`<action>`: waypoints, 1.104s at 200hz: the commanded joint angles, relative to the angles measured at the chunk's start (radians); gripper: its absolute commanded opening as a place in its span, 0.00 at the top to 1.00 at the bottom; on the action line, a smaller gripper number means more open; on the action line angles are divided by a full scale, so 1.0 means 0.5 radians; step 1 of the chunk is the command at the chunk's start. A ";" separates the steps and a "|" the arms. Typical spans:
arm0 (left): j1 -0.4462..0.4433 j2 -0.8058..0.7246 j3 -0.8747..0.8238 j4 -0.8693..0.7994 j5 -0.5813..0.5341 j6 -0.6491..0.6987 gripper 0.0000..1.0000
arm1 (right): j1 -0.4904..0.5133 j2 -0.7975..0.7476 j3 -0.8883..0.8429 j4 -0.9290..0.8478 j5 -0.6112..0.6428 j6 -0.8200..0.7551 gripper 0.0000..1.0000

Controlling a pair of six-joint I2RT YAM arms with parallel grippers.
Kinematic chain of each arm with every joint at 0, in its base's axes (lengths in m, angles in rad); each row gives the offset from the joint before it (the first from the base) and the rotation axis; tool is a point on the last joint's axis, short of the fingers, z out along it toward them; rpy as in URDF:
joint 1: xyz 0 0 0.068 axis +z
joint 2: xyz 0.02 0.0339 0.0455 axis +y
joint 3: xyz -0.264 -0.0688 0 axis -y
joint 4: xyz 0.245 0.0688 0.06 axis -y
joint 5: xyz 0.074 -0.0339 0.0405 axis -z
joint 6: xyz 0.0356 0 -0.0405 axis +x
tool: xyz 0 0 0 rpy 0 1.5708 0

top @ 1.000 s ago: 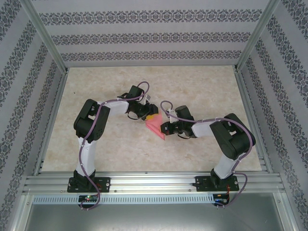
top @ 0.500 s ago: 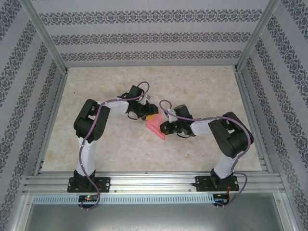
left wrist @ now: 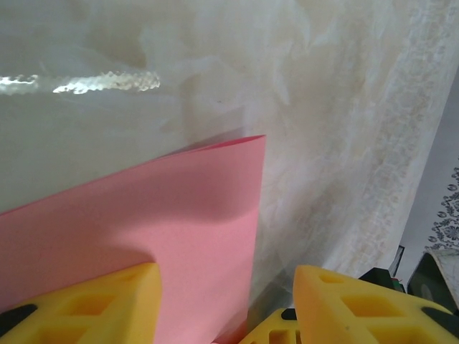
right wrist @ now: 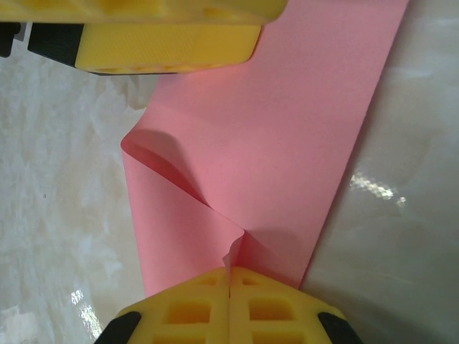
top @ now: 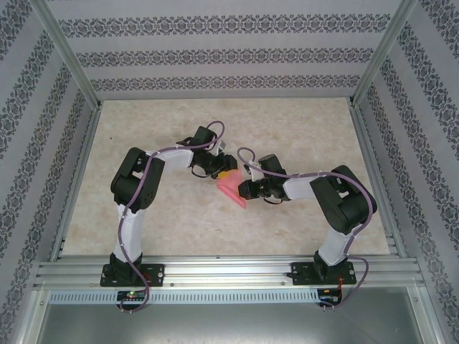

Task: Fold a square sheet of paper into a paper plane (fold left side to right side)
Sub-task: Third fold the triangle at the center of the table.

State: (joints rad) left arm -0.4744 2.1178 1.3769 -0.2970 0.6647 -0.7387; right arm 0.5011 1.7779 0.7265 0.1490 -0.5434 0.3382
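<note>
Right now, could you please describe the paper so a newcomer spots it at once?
At the middle of the marbled table, the left gripper and right gripper converge. The sheet of paper lies between them, pinched by the right: thin, pink-red beside yellow fingers.

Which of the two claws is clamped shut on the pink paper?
The right claw: its fingers meet, pinching the pink paper. The left claw has its fingers apart.

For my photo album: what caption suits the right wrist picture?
Shut yellow right gripper pinches a puckered fold of pink paper, marbled table behind.
</note>
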 commanded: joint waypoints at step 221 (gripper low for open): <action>-0.092 -0.437 -0.491 0.233 0.060 -0.176 0.60 | 0.007 0.107 0.029 -0.104 0.044 -0.143 0.99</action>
State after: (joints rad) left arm -0.5121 1.9072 1.1435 -0.2436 0.6979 -0.7990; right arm 0.5014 1.7855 0.7380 0.1379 -0.5510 0.2932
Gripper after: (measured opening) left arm 0.404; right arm 0.048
